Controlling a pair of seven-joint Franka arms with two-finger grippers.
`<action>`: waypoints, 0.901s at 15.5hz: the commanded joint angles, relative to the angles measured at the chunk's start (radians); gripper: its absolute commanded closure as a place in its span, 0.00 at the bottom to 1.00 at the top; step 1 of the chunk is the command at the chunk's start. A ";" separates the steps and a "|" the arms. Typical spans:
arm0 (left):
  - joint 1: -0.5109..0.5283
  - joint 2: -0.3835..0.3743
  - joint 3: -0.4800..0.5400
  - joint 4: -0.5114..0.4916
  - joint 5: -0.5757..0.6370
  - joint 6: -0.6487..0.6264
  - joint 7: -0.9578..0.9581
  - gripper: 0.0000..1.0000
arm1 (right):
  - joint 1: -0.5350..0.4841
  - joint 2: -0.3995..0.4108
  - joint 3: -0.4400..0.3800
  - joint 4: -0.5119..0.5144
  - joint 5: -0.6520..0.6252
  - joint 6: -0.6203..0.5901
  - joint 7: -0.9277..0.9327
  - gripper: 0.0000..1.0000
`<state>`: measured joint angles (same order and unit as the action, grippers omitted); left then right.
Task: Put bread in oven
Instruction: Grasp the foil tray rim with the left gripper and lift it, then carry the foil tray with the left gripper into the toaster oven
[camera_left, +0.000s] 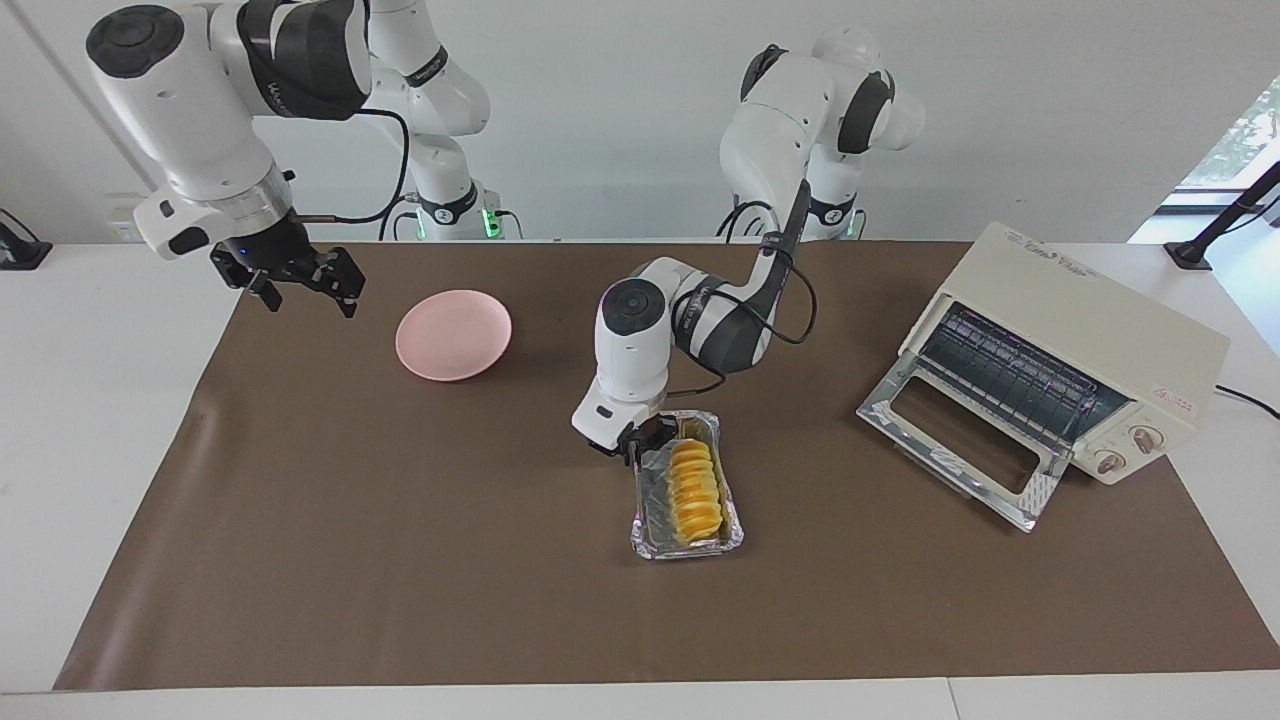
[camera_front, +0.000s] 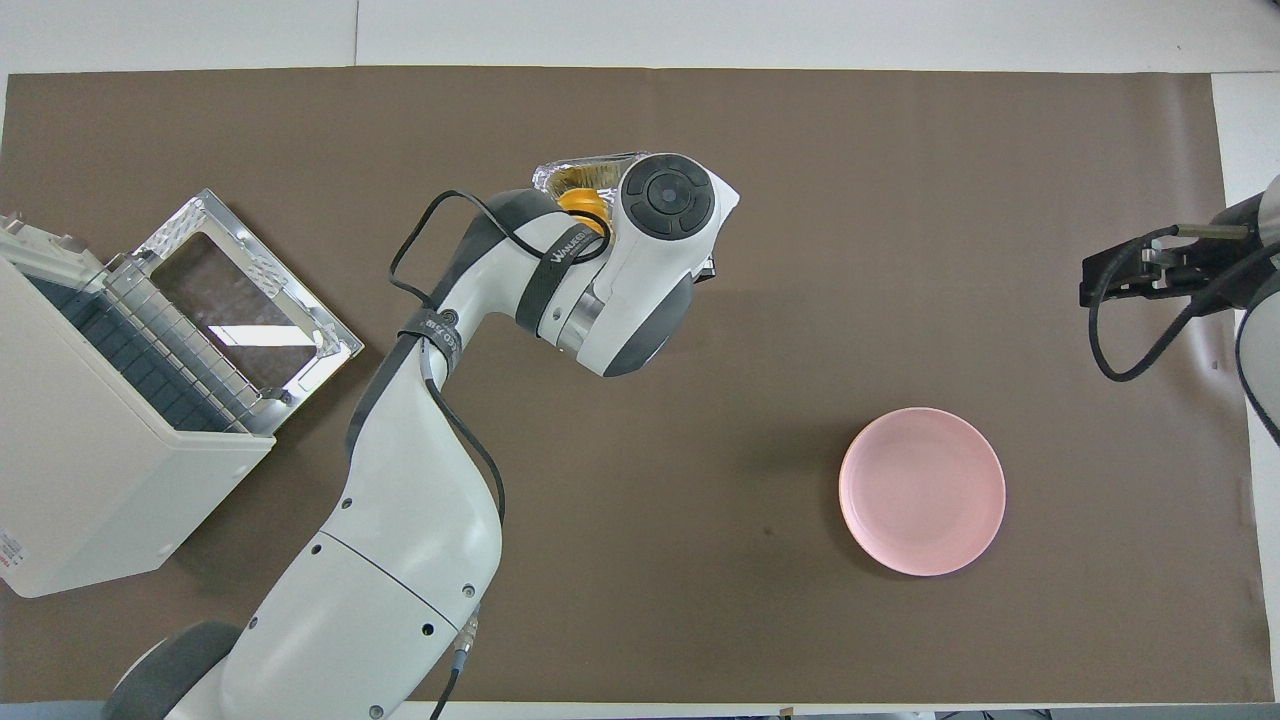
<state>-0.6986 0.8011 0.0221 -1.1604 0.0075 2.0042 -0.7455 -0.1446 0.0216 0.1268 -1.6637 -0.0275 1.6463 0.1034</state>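
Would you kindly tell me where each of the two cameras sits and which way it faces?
Facing view: high across the table, looking at both robots; left arm shows whole, right arm is cut off at the top, left gripper shut on the foil tray rim, right gripper waiting open beside the pink plate.
Overhead view: above the robots' end, looking steeply down; left arm and right gripper show.
Shared: bread, oven, tray, plate.

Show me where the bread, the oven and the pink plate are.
bread (camera_left: 695, 487): facing view, middle of the loaf.
oven (camera_left: 1090, 325): facing view, cream top panel.
pink plate (camera_front: 922, 490): overhead view, centre of the dish.
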 joint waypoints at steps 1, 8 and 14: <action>-0.002 -0.002 0.031 0.011 0.013 -0.036 -0.017 1.00 | -0.007 -0.017 0.005 -0.019 -0.005 0.001 -0.021 0.00; 0.062 -0.105 0.058 0.036 0.008 -0.212 -0.143 1.00 | -0.007 -0.017 0.005 -0.019 -0.005 0.001 -0.021 0.00; 0.220 -0.224 0.056 0.028 0.005 -0.344 -0.255 1.00 | -0.007 -0.017 0.005 -0.019 -0.005 0.001 -0.021 0.00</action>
<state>-0.5312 0.6193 0.0872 -1.1218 0.0074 1.7261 -0.9771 -0.1446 0.0216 0.1268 -1.6637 -0.0275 1.6463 0.1034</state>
